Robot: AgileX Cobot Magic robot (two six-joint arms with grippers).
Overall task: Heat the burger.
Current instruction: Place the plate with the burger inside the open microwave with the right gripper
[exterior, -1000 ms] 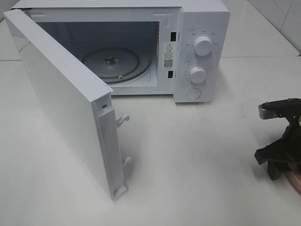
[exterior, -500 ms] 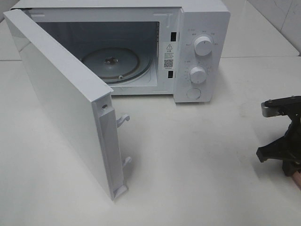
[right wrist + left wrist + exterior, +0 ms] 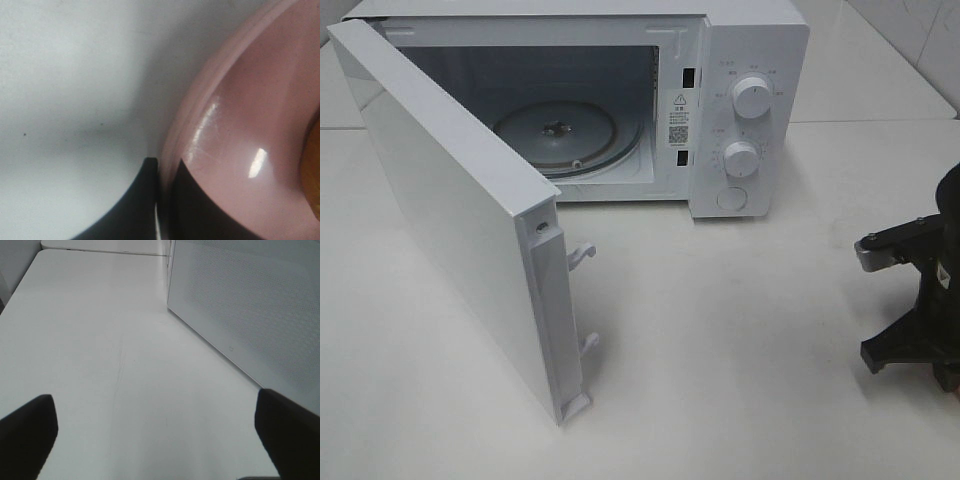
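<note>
- A white microwave (image 3: 760, 40) is set at the far side of the white table (image 3: 740, 350). Its door (image 3: 440, 210) is swung out to the near left, and no brand name can be made out.
- A label (image 3: 679, 118) is fixed on the frame right of the cavity. A warning triangle and a QR-type square are made out on it, but the print is too small to be read.
- Faint marks are seen around the upper knob (image 3: 752, 97) and the lower knob (image 3: 741, 158); none are legible. The round button (image 3: 731, 198) below them carries no mark that can be read.
- A glass turntable (image 3: 560, 135) is seen inside, its left part hidden by the door.
- The right arm (image 3: 918, 300) is cut off by the right edge of the high view, but its black fingers are shown there, though not the burger.
- In the right wrist view, the right gripper (image 3: 165, 182) is seen clamped on the rim of a pink plate (image 3: 240, 130), one black finger outside the rim and one inside.
- The burger (image 3: 314, 170) is seen only as an orange-brown sliver on that plate, cut off by the frame. It is placed at the right of the table, outside the microwave.
- The left gripper (image 3: 159, 432) is not seen in the high view. In its wrist view, the black fingertips are spread wide above bare table with nothing between them, near the door's perforated panel.
</note>
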